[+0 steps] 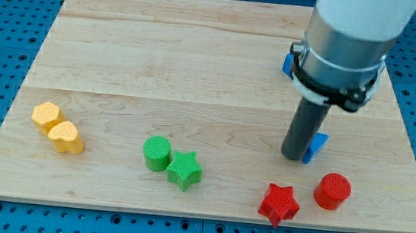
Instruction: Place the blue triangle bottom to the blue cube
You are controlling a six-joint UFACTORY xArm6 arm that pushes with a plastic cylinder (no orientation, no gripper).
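Nearest the view's bottom: red star [279, 203] and red cylinder [332, 190], close together at lower right of the wooden worktop [160, 58]. Left of them, green star [184, 169] touching green cylinder [157, 154]. Far left, two yellow blocks [58, 127] touching, shapes unclear.

Further up: my tip [294, 157] is down on the worktop, pressed against the left side of the blue triangle [316, 146], which pokes out on the rod's right.

Beyond that, the blue cube [287, 63] is mostly hidden behind the arm's grey collar; only a sliver shows at the collar's left edge. Triangle sits below the cube, slightly right.

No pincer on this rig, just the rod, nothing held.
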